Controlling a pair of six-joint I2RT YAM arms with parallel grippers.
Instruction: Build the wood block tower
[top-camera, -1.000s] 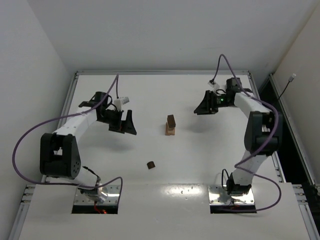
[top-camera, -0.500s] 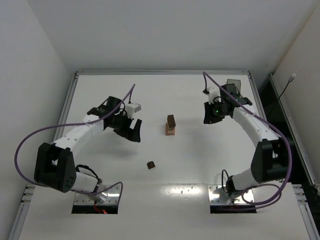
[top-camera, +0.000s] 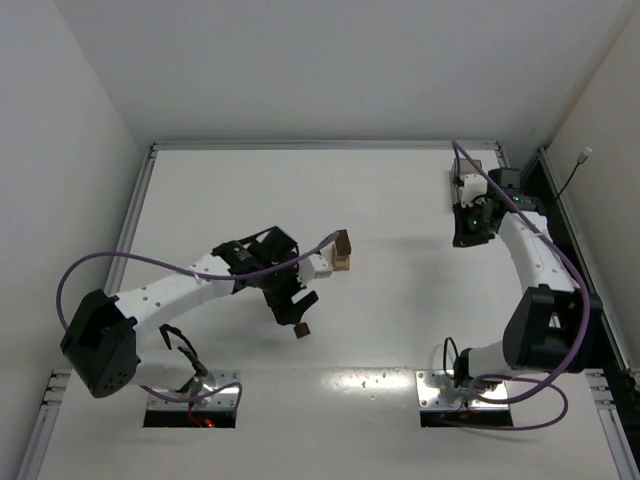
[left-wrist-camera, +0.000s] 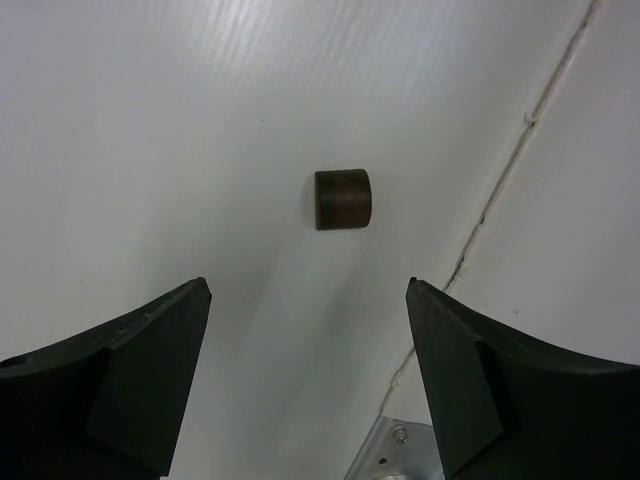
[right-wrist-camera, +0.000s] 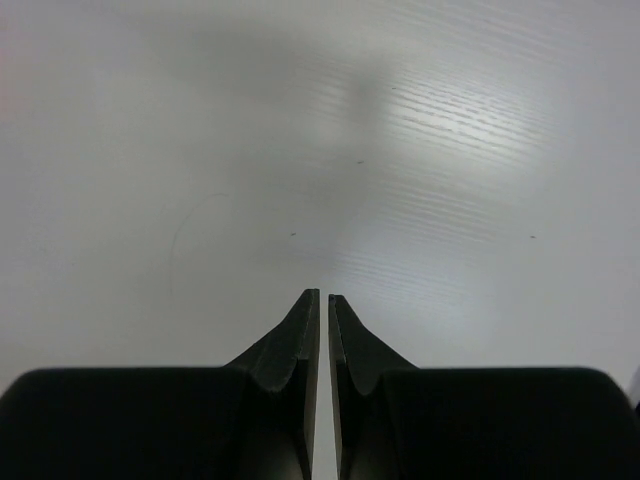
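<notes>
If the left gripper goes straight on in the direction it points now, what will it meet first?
Probably the dark brown block, which lies on the table ahead of the open left gripper; the depth is unclear.

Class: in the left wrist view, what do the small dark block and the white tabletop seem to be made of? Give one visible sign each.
Dark block: probably wood, dark brown, matte; faint grain bands on its face. Tabletop: perhaps plastic or coated board, white, slightly glossy; fine parallel ridges and soft glare.
</notes>
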